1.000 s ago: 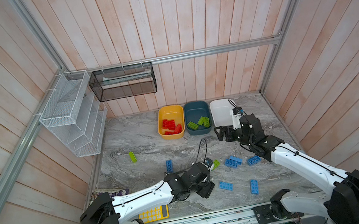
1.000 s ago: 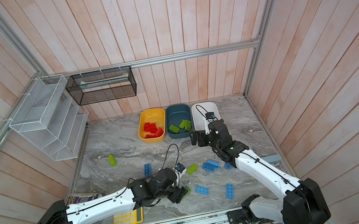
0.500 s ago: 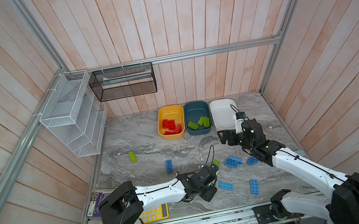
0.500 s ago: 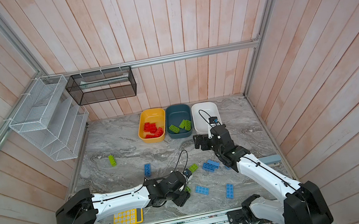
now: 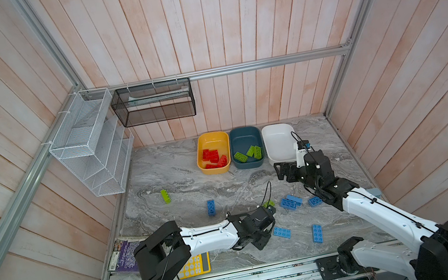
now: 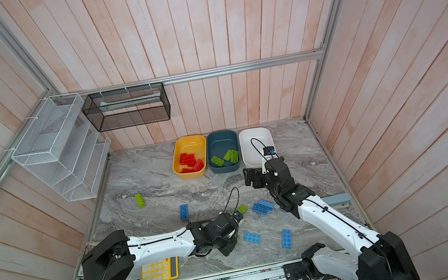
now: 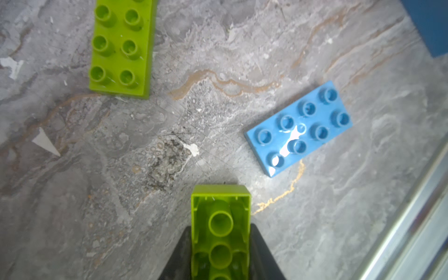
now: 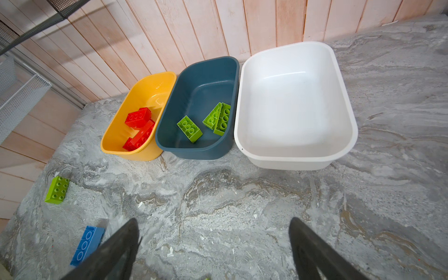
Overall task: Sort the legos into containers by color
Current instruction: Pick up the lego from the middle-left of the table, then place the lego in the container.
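Green lego [image 7: 220, 218] clamped in left gripper [image 7: 220, 231], perhaps airborne; right gripper [image 8: 214, 221] spread wide.

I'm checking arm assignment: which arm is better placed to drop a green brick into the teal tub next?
Left, I'd say. The left pincer is shut on a green brick; the right pincer is open and empty, so it would need a pick first.

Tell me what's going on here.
Color sorting is under way. The left gripper is shut on a lime green lego; the right gripper hangs open, facing the white tub, which is empty. Red legos lie in the yellow tub, green legos in the teal tub; blue legos lie on the table.
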`<state>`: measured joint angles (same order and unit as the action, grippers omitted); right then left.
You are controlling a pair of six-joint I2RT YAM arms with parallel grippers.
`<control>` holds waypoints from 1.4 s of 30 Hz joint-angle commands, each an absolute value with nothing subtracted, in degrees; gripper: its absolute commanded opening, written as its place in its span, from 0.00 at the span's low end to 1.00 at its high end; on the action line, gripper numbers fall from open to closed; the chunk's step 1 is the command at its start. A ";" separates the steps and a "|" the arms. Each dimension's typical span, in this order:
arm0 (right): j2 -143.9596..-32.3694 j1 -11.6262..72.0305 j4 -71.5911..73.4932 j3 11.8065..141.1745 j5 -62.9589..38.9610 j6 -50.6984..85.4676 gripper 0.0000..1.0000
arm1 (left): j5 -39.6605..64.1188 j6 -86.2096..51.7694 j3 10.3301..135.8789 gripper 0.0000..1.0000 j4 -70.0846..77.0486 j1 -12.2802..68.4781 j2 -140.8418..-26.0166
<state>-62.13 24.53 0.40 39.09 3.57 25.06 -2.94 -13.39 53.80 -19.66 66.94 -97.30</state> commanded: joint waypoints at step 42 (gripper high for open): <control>-54.12 24.26 14.22 20.42 1.15 30.50 0.94 | 6.75 -2.72 99.92 0.27 -22.86 36.58 -117.77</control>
